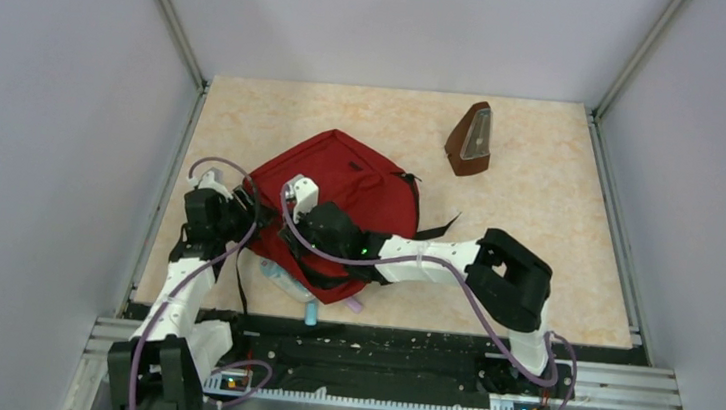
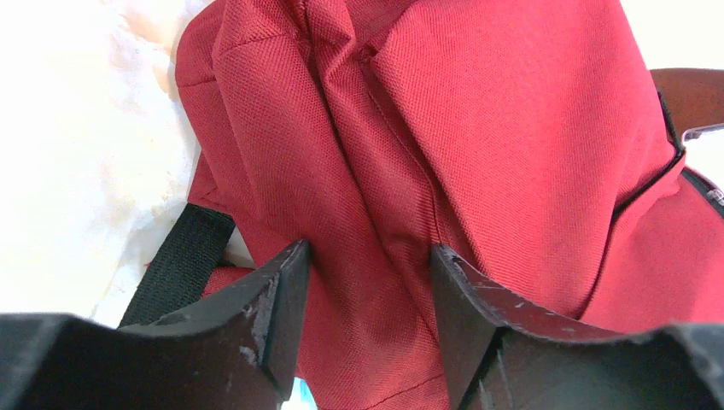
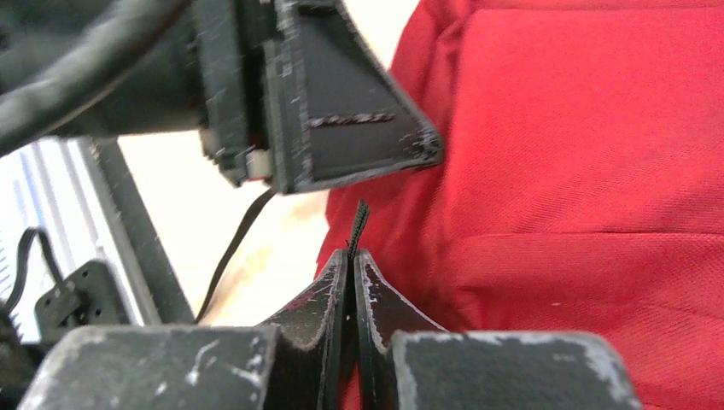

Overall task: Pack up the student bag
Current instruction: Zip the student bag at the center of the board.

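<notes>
Top view: student bag point(image 1: 345, 188) lies flat on the surface point(image 1: 548, 223), left of centre and toward the near edge. Both arms reach over its near-left part. Left end effector point(image 1: 234, 205) is at the bag's left edge, right end effector point(image 1: 297, 199) is on top. Metronome point(image 1: 470, 140) stands well apart at the back right. There is open room to the right and behind; the left wall rail is close to the left arm. A light-blue item point(image 1: 312, 310) pokes out from under the bag's near edge.

Left wrist: jaws fairly wide, straddling a raised fold of red fabric and not clamped on it. Probably set to pinch the fold and hold the bag steady. Black strap point(image 2: 183, 261) lies just left of the fingers.

Right wrist: jaws pressed together on a thin black tab point(image 3: 359, 220), likely a zipper pull, gripped to work the opening. Left finger hangs just above, so clearance is tight.
</notes>
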